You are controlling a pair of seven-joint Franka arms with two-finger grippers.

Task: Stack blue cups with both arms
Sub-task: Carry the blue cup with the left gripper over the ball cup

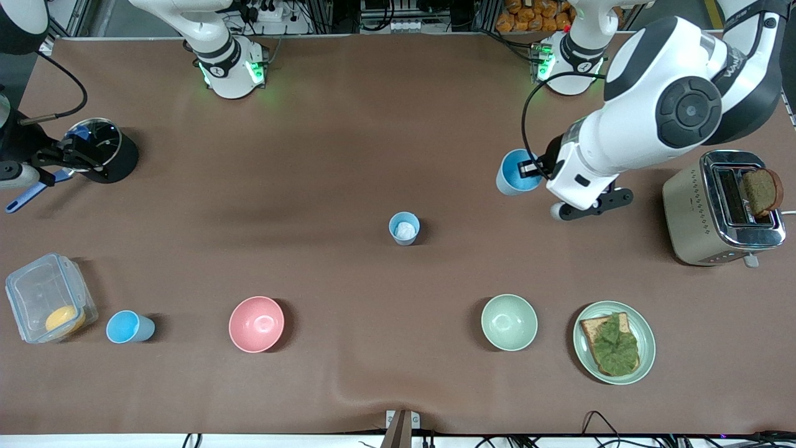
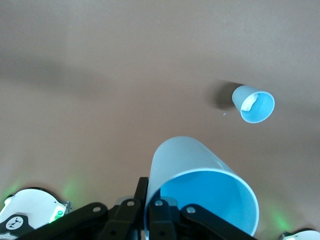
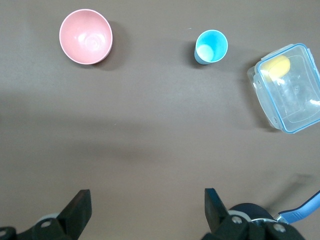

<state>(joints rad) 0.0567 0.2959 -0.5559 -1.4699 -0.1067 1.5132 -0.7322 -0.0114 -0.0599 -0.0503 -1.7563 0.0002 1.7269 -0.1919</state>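
My left gripper [image 1: 536, 168] is shut on the wall of a light-blue cup [image 1: 516, 173], one finger inside and one outside, and holds it tilted over the table at the left arm's end. In the left wrist view the gripper [image 2: 148, 202] pinches that cup [image 2: 200, 185]. A second blue cup [image 1: 404, 228] stands mid-table with something white inside; it also shows in the left wrist view [image 2: 253, 103]. A third blue cup [image 1: 129, 326] stands beside the plastic box; it also shows in the right wrist view [image 3: 210, 46]. My right gripper [image 1: 69, 155] is open and empty [image 3: 145, 210] by the black pot.
A pink bowl [image 1: 256, 323] and a pale green bowl [image 1: 509, 322] stand nearer the front camera. A plate with toast and lettuce [image 1: 614, 341] and a toaster [image 1: 721, 208] are at the left arm's end. A clear plastic box [image 1: 46, 305] and a black pot [image 1: 106, 158] are at the right arm's end.
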